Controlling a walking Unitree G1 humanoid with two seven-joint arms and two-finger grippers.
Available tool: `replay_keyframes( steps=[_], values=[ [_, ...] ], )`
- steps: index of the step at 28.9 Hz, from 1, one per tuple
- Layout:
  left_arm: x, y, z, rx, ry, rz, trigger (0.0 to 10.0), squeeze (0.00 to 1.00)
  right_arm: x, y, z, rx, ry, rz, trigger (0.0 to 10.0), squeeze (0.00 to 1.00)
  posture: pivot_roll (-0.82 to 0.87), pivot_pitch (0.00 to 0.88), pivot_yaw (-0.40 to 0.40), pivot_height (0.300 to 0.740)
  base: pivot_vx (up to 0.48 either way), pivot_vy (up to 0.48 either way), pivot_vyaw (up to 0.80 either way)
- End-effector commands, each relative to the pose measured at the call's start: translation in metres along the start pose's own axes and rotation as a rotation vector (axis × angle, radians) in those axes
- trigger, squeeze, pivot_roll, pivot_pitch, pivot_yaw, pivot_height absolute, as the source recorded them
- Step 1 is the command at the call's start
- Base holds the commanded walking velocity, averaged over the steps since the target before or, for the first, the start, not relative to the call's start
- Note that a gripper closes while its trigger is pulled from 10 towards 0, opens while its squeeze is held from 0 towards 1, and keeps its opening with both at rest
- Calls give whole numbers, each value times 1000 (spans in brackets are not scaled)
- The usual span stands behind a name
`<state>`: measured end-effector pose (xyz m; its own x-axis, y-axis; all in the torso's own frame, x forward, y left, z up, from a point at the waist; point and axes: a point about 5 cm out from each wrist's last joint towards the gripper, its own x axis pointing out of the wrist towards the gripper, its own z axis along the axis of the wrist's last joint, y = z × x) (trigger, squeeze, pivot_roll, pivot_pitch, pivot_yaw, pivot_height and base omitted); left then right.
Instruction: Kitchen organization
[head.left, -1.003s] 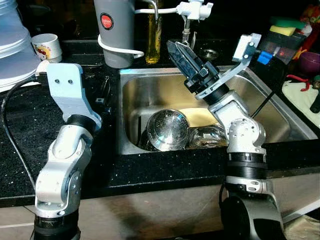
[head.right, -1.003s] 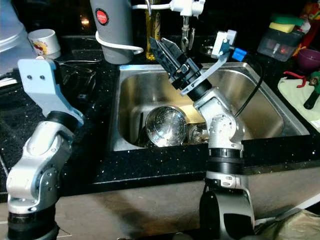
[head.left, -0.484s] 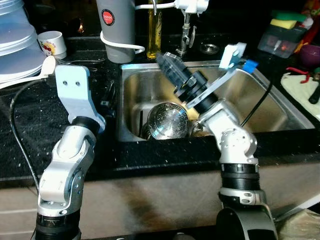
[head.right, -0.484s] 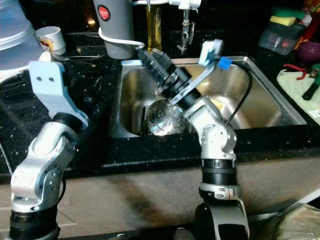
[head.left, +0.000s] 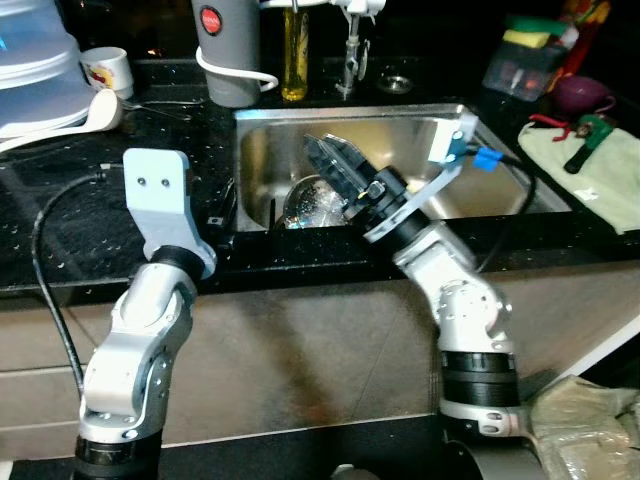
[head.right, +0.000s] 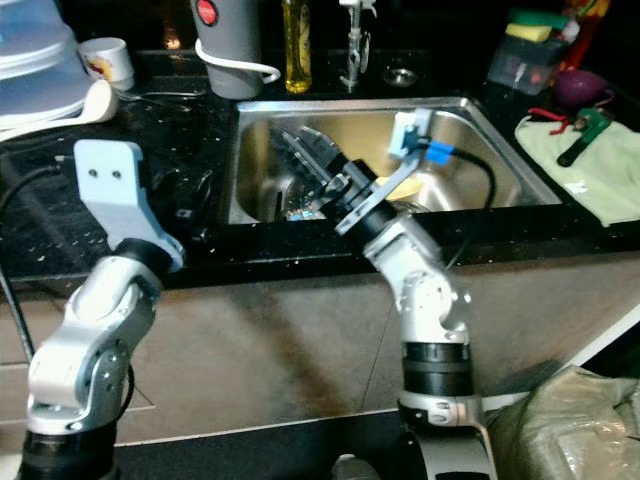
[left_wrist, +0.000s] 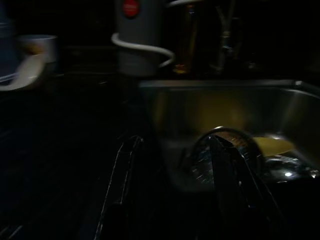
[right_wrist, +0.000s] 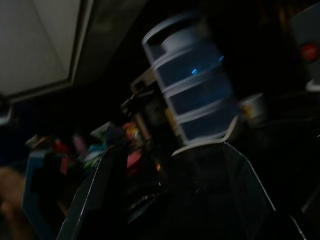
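Observation:
A round steel bowl (head.left: 305, 203) lies in the steel sink (head.left: 400, 112), beside a pale yellow plate (left_wrist: 270, 146). My right gripper (head.left: 328, 160) reaches up and to the left over the front half of the sink, high above the bowl. Its fingers (right_wrist: 95, 195) stand open with nothing between them. My left arm is raised over the black counter left of the sink, its blue-grey wrist plate (head.left: 158, 195) facing me. In the left wrist view the left gripper (left_wrist: 175, 142) is open and empty, pointing toward the bowl (left_wrist: 225, 155).
Behind the sink stand a grey jug (head.left: 225, 50), an oil bottle (head.left: 293, 55) and the tap (head.left: 352, 40). A mug (head.left: 105, 68) and stacked plastic tubs (head.left: 35, 60) sit at the back left. A green cloth (head.left: 590, 170) with a red-handled tool (head.left: 580, 128) lies right.
The whole picture has shifted: the camera has drawn back from the counter, showing more cabinet front. My right gripper has come down from the sink's back toward the bowl.

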<state>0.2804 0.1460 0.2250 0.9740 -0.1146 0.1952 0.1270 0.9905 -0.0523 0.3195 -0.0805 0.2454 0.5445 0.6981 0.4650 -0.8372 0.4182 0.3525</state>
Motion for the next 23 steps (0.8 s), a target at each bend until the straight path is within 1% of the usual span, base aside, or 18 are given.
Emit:
replay_keyframes(
  steps=[1,2,3,7,9,15,17,19,21,22,23],
  values=[
    [0,-1,-3,10,7,-2,10000,0,-5,-4,1,-42,17,-40,10000,0,-92,24,-33,732,-259,0,0],
    [0,-1,-3,10,7,-2,10000,0,-5,-4,1,-42,17,-40,10000,0,-92,24,-33,732,-259,0,0],
    [-1,2,-2,19,-7,8,10000,0,-7,-7,-5,-78,55,-72,10000,0,-84,38,-30,732,0,0,0],
    [-1,2,-2,24,-8,7,10000,0,-9,-7,-7,-82,67,-82,10000,0,-79,38,-28,732,0,0,0],
    [-2,3,-1,26,-16,7,10000,0,-12,-6,-15,-86,95,-90,10000,0,-69,39,-30,732,0,0,0],
    [-4,4,-4,29,-18,12,10000,0,-14,-4,-25,-112,141,-99,10000,0,-65,45,-34,732,0,0,0],
    [-6,4,-7,34,-16,14,10000,0,-15,-5,-25,-129,148,-105,10000,0,-67,45,-37,732,0,0,0],
    [-14,4,-16,34,1,13,10000,0,-21,-8,-24,-168,169,-125,10000,0,-84,48,-43,732,0,0,0],
    [-14,4,-16,34,1,13,10000,0,-21,-8,-24,-168,169,-125,10000,0,-84,48,-43,732,0,0,0],
    [-21,3,-21,26,10,19,10000,0,-26,-9,-25,-187,177,-140,10000,0,-105,46,-47,732,0,0,0],
    [-21,3,-21,26,10,19,10000,0,-26,-9,-25,-187,177,-140,10000,0,-105,46,-47,732,0,0,0]
  ],
)
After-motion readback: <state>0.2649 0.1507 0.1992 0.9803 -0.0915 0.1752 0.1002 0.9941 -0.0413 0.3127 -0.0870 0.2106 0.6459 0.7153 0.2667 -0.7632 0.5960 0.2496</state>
